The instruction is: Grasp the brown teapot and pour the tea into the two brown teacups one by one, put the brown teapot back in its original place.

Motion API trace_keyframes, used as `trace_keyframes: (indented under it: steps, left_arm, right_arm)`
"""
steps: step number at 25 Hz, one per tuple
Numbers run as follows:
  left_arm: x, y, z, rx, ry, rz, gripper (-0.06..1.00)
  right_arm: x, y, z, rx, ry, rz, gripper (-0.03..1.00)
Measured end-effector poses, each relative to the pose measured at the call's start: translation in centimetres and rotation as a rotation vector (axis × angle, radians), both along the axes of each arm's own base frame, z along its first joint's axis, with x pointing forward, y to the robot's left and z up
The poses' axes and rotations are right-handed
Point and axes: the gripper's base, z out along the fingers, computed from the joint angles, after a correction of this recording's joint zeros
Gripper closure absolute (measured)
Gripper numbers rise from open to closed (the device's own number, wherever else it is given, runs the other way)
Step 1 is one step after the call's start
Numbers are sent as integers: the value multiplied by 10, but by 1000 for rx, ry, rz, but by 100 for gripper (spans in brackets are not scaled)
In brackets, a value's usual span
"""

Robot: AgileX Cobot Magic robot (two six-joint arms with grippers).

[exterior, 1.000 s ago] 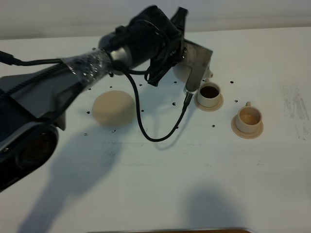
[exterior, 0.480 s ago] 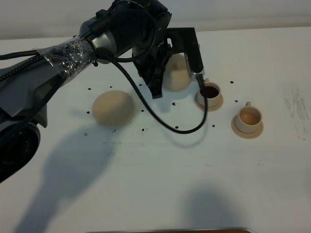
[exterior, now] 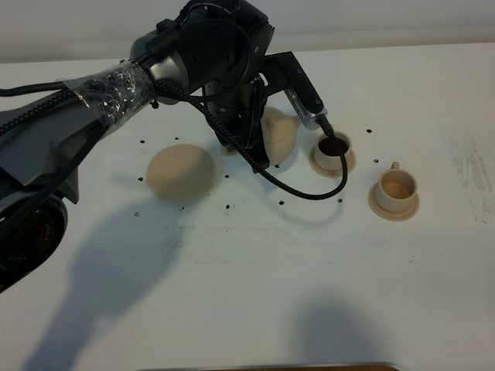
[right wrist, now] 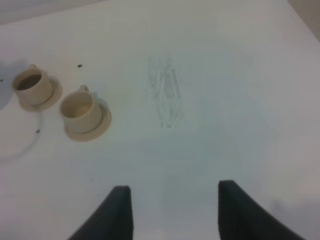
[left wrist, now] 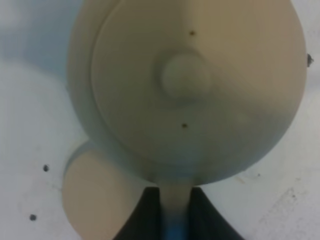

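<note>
Since my right gripper [right wrist: 174, 195] has no part in the pouring, it hangs nearest me with its jaws wide apart and nothing between them, over bare table [right wrist: 225, 100]. Further out, at about four o'clock from the brown teapot [exterior: 282, 135], the nearer teacup [exterior: 395, 189] sits on its small saucer [exterior: 375, 205]. Its inside looks pale, and I cannot tell whether that is weak tea or bare glaze. Beyond it the second teacup [exterior: 333, 149] shows dark liquid, so I judge it poured. At nine o'clock from the pot lies the wide saucer [exterior: 179, 171], left free for the return. Farthest out, the left gripper [left wrist: 175, 202] is clamped tight on the pot's loop handle [left wrist: 175, 192], which keeps the lid [left wrist: 185, 75] facing my wrist camera and the pot between saucer and dark cup. The arm [exterior: 116, 85] covers much of the pot from above. The spout is hidden, and I cannot tell the tilt, or whether the pot is clear of the table.
</note>
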Motion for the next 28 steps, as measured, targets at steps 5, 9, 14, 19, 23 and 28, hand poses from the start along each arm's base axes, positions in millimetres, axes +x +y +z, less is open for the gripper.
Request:
trace_keyframes:
  steps: [5,9,14,19,23,28]
  left_arm:
    - [3,-3,-17,1,22,17,86]
    - [6,-8,-42,-2,51,17,86]
    - [8,-11,-53,-13,63,20,86]
    - [7,-11,-45,-23,52,20,86]
    - [4,-8,-15,-51,9,-12,86]
    - [-3,-14,15,-72,-67,-182,86]
  right_arm:
    - [0,0,0,0,0,0,56]
    - [0,0,0,0,0,0,56]
    - [0,0,0,0,0,0,56]
    - [0,0,0,0,0,0,56]
    - [0,0,0,0,0,0,56]
    - [0,0,0,0,0,0,56]
